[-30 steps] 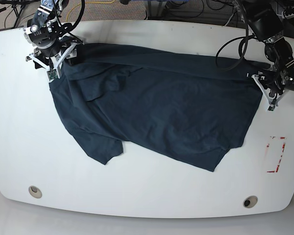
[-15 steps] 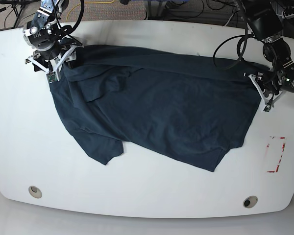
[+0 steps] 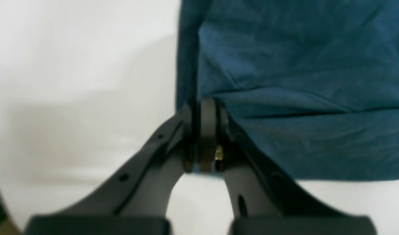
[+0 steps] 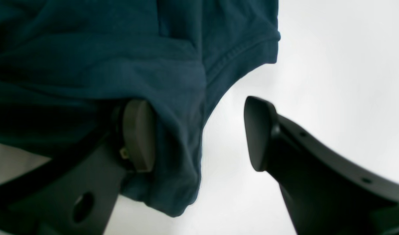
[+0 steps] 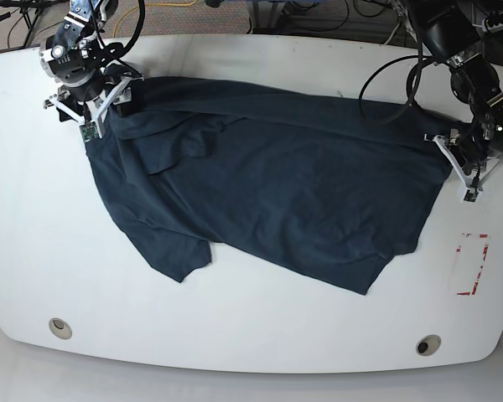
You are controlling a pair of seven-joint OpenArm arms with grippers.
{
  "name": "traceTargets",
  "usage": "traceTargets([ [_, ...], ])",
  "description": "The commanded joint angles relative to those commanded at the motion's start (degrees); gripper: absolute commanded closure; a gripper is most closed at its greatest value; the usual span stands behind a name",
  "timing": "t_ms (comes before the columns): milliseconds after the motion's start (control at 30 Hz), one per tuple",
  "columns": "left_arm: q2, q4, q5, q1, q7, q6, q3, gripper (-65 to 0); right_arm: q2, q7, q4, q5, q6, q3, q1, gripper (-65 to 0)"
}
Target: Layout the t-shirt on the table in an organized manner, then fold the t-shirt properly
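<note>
The t-shirt (image 5: 277,184) lies spread across the far half of the table (image 5: 251,335), its long axis running side to side between the two arms, one lower flap still folded and skewed toward the near left. The left gripper (image 3: 202,130), at the shirt's right end in the base view, has its jaws pressed together on a thin edge of the cloth, with the rest of the fabric stretching away from it. The right gripper (image 4: 199,133), at the far left corner, stands with its jaws apart; one pad sits against a hanging fold of shirt and the other is out over bare table, so I'd say it is not pinching anything, though the fold hides part of that pad. Each arm sits at its own end of the shirt, so any further straightening likely depends on pulling outward along that side-to-side line, and the right one would need to clamp first.
</note>
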Motion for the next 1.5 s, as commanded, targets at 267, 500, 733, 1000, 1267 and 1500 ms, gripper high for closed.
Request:
traceTargets([
  [267, -0.4, 4.2, -0.1, 1.1, 0.0, 0.0, -0.1, 0.0, -0.1, 0.0, 0.0, 0.0, 0.0, 0.0, 0.0, -38.5],
  [500, -0.3, 7.5, -0.4, 2.1, 0.0, 0.0, -0.1, 0.0, -1.8, 0.0, -0.1, -0.4, 0.0, 0.0, -0.1, -38.5],
  [733, -0.1, 7.6, -0.4, 2.4, 0.0, 0.0, -0.1, 0.0, -4.0, -0.1, 0.0, 0.1, 0.0, -0.2, -2.0, -37.3],
  [1000, -0.3, 7.3, -0.2, 2.4, 0.0, 0.0, -0.1, 0.0, -6.2, -0.1, -0.1, -0.2, 0.0, -0.2, -2.5, -10.6],
  [1267, -0.4, 7.5, -0.2, 2.3, 0.0, 0.0, -0.1, 0.0, -6.7, -0.1, -0.7, -0.3, 0.0, -0.1, -2.7, 0.0],
  [1500, -0.4, 9.0, -0.4, 1.7, 0.0, 0.0, -0.9, 0.0, -6.5, 0.0, 0.4, 0.1, 0.0, -0.1, -3.8, 0.0],
])
